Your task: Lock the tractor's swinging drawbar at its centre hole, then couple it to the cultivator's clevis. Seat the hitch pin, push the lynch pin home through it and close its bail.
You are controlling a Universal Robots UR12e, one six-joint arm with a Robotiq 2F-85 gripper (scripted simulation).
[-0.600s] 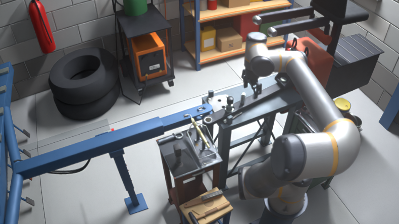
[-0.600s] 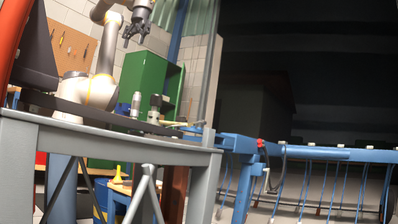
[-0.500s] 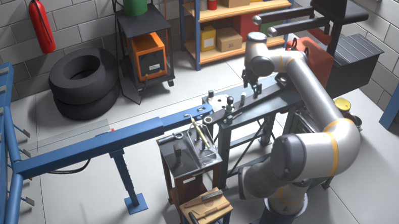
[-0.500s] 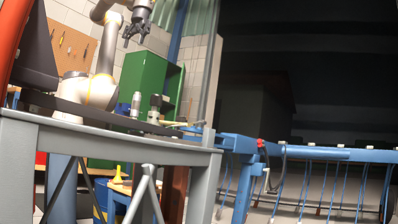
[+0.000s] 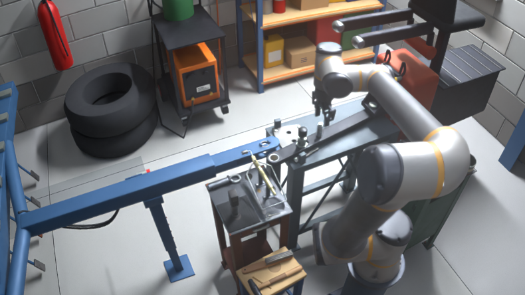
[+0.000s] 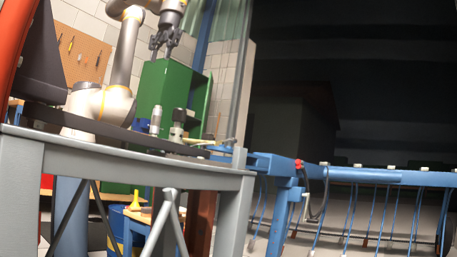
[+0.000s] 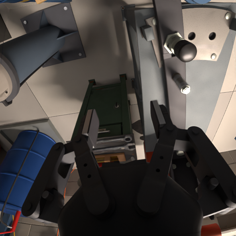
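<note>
The dark swinging drawbar [image 5: 330, 132] lies across the grey tractor stand, its ring end [image 5: 273, 158] beside the blue cultivator clevis [image 5: 265, 144]. A black-knobbed lock pin [image 5: 302, 135] [image 7: 182, 48] stands on the drawbar at the drilled sector plate [image 5: 288, 133], with a short silver post [image 5: 319, 129] [image 6: 155, 119] behind it. My gripper [image 5: 325, 115] [image 6: 161, 50] [image 7: 124, 120] hovers above the drawbar behind that post, open and empty. The yellow hitch pin [image 5: 262, 175] leans in a clear tray on the small stand, with the ringed lynch pin [image 5: 224, 181] lying beside it.
The long blue cultivator tongue [image 5: 121, 190] runs left on its jack stand [image 5: 169, 238]. Stacked tyres [image 5: 110, 106], an orange welder cart [image 5: 194, 73] and shelving [image 5: 304, 36] stand behind. A low tool stool [image 5: 271, 273] sits by the arm's base.
</note>
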